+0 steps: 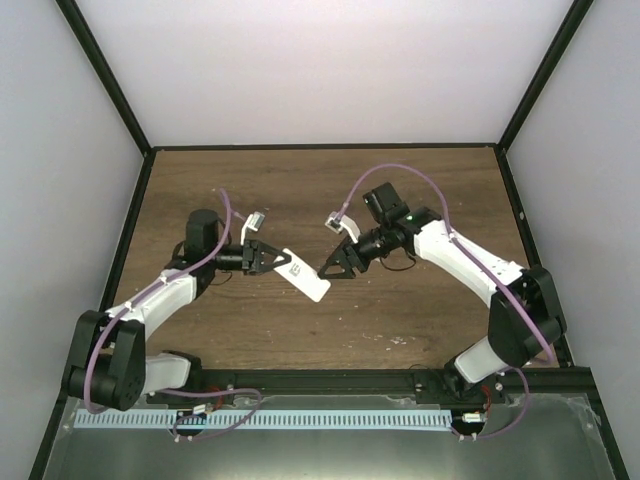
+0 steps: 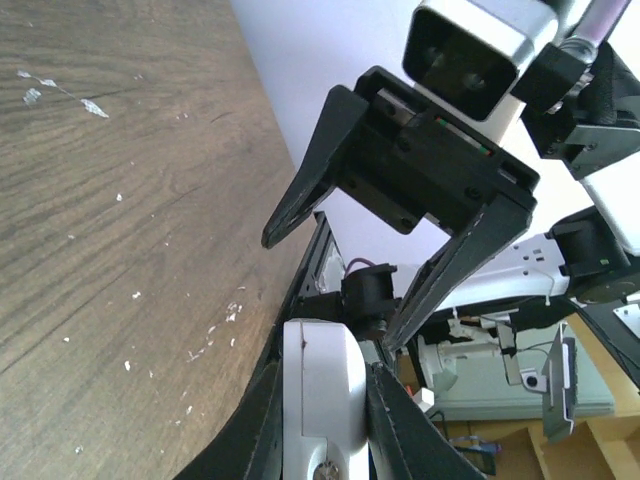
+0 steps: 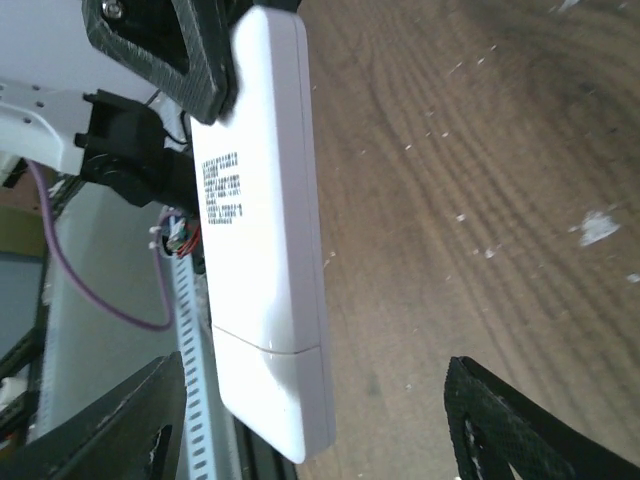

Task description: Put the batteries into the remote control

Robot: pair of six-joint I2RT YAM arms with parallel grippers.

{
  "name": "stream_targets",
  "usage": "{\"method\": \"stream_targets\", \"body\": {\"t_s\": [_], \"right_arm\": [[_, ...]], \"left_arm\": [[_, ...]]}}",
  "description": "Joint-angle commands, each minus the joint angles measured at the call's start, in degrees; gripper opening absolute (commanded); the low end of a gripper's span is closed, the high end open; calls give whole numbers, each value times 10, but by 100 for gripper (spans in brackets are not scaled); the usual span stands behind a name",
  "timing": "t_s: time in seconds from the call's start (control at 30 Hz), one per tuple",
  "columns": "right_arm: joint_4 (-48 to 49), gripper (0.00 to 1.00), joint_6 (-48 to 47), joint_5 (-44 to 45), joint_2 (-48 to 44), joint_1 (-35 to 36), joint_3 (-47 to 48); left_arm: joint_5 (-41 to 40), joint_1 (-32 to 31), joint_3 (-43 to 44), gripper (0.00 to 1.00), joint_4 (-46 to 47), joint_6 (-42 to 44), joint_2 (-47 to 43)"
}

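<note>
The white remote control is held off the table, tilted, label side up, and its back cover looks closed. My left gripper is shut on its left end; in the left wrist view the white end sits clamped between my fingers. My right gripper is open at the remote's other end, with the jaws spread wide on both sides and not touching it. The left gripper also shows in the right wrist view. The batteries are not in view.
Pale crumbs dot the brown wooden table. A black rail and a white slotted strip run along the near edge. Black frame posts and pale walls close in the table.
</note>
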Motion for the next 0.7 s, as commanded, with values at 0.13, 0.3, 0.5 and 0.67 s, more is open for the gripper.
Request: {"method": "stream_targets", "body": {"t_s": [0.13,0.3,0.5,0.67], "right_arm": [[-42,66,-24,-98,8,8,9],[-55,63,-29,-119,31,35,35],[-46,56,-27,-148,58,65,56],[-43,48,-28,-167,59,70,66]], "left_arm": [[39,-2,25,0,-40,23,-40],[44,-2,46,0,-98,61,-57],[51,-1,47,0,-97,60,-61],[57,-2,46,0,-113,74,-64]]}}
